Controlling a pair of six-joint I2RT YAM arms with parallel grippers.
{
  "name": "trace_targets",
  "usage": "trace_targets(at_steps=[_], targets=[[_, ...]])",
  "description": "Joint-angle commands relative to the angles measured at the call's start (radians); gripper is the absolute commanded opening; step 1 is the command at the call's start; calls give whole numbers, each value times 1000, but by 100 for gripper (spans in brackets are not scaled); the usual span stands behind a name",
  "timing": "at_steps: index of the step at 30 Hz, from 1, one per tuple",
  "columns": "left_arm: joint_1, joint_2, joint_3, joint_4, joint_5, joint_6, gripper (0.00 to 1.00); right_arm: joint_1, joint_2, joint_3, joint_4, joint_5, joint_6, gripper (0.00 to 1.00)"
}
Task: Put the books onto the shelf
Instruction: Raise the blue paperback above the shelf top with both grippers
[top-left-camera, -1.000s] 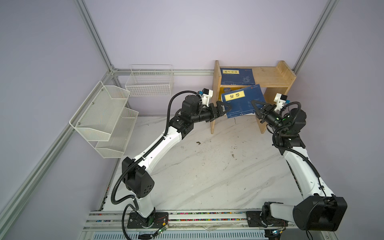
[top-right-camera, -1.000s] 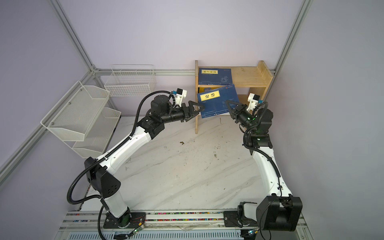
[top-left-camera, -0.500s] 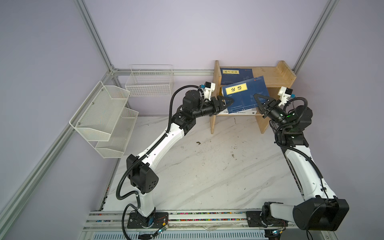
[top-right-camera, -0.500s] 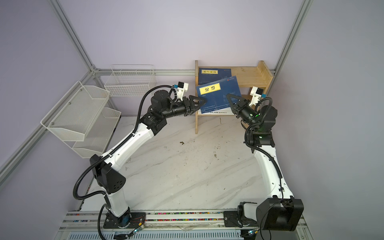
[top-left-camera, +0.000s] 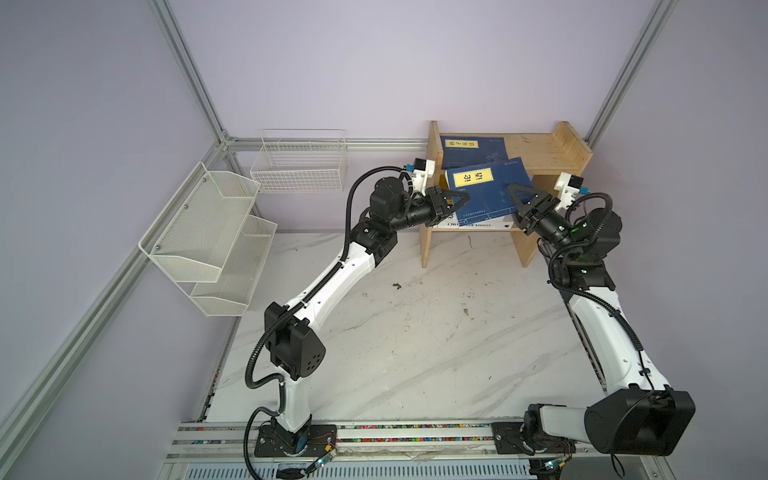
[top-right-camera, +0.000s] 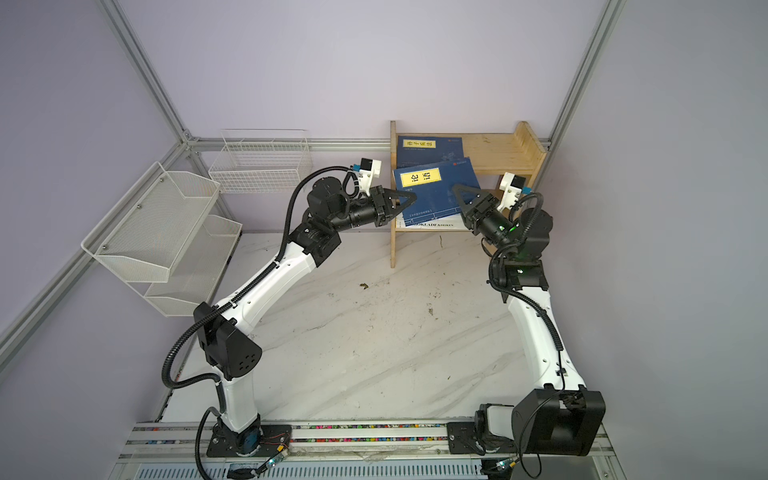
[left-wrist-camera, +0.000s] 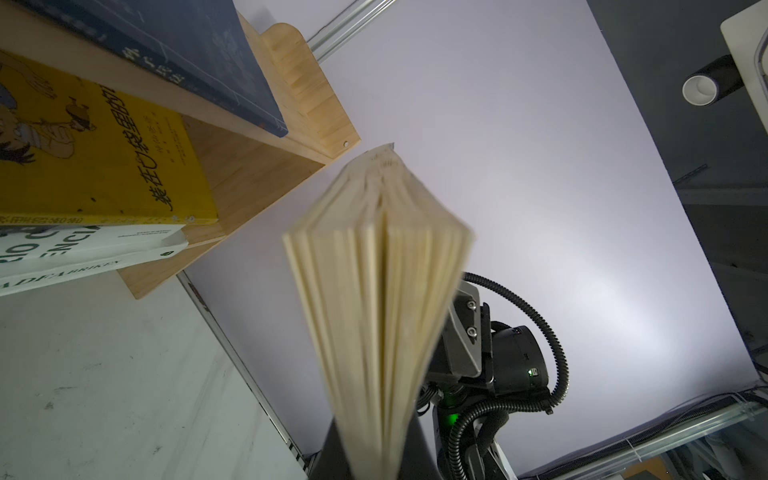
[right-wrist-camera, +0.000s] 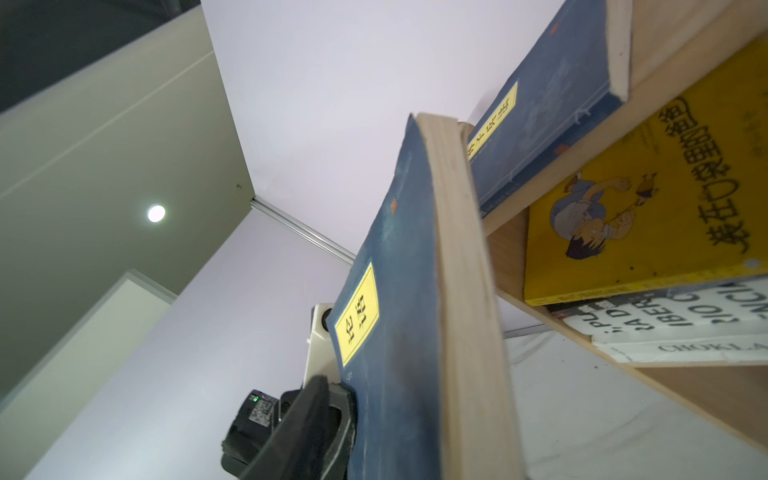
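Note:
A navy book with a yellow label (top-left-camera: 486, 195) (top-right-camera: 432, 191) hangs tilted in front of the wooden shelf (top-left-camera: 540, 145) (top-right-camera: 494, 149), level with the front edge of its upper tier. My left gripper (top-left-camera: 459, 199) (top-right-camera: 409, 197) is shut on the book's left edge; its fanned page block (left-wrist-camera: 374, 291) fills the left wrist view. My right gripper (top-left-camera: 517, 195) (top-right-camera: 459, 193) straddles the right edge, grip unclear. Another navy book (top-left-camera: 473, 147) lies on the upper tier. A yellow book (right-wrist-camera: 648, 216) and white books (right-wrist-camera: 685, 332) lie stacked on the lower tier.
A white mesh tiered rack (top-left-camera: 208, 237) hangs on the left wall and a white wire basket (top-left-camera: 299, 166) at the back. The marble table (top-left-camera: 415, 332) carries a small scrap of debris (top-left-camera: 397, 285). The right half of the shelf's upper tier is bare wood.
Both arms have lifted the navy book from in front of the lower tier up to the upper tier's edge. My left gripper has closed on its left edge.

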Motion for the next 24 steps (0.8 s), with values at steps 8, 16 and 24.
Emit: trace_targets(at_steps=[8, 16, 24], targets=[[73, -61, 139, 39, 103, 24, 0, -27, 19, 36, -11, -149, -25, 61], [87, -86, 140, -38, 111, 76, 0, -65, 45, 82, -7, -212, -11, 44], [87, -72, 151, -10, 132, 54, 0, -65, 54, 87, -29, -236, -8, 21]])
